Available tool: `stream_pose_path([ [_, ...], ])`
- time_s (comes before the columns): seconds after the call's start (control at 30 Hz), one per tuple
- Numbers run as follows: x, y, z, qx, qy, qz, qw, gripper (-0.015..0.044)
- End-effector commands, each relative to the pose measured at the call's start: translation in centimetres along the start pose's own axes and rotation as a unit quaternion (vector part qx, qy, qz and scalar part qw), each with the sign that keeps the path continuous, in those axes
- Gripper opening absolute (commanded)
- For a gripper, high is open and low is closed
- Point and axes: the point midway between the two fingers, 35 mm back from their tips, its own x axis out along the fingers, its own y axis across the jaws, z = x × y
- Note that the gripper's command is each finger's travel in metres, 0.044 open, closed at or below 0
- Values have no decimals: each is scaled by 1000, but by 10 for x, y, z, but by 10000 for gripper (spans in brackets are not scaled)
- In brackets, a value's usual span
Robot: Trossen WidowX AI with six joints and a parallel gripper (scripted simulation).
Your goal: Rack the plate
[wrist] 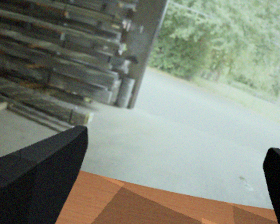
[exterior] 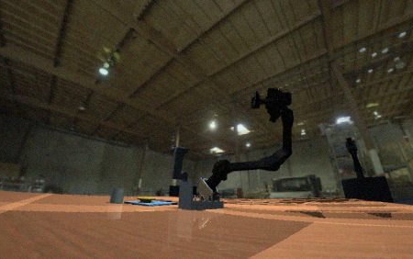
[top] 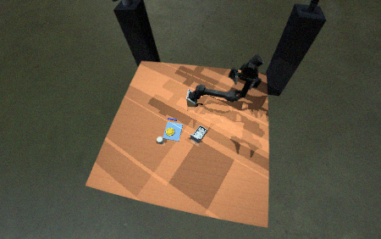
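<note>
The yellow plate (top: 170, 131) (exterior: 146, 199) lies flat on a light blue square mat (top: 178, 136) (exterior: 164, 202). The small grey dish rack (top: 196, 137) (exterior: 185, 195) stands on the table beside the mat, with a taller wall at one end. No plate shows standing in the rack. My gripper (top: 232, 76) (exterior: 254, 100) (wrist: 178, 147) is open with nothing between its fingers. It is raised high above the table, away from both plate and rack. Neither plate nor rack shows in the wrist view.
A small whitish cup (top: 160, 140) (exterior: 117, 196) stands beside the mat's corner. A thin blue stick (top: 172, 119) lies by the mat's far edge. Two dark pillars (top: 137, 34) (top: 298, 44) stand beyond the wooden table (top: 148, 169) (exterior: 92, 234). The arm's base is on the table.
</note>
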Motion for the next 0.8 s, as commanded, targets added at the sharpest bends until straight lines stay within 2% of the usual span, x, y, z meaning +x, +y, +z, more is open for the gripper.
stream_pose_path([
  [0.0, 0, -1, 0, 2, 0, 0, 1000, 400],
  [0.1, 2, -10, 2, 30, 8, 0, 1000, 400],
  [0.47, 25, -92, 31, 67, 51, -24, 996, 400],
  [0.77, 53, -145, 29, 45, 99, -48, 993, 400],
])
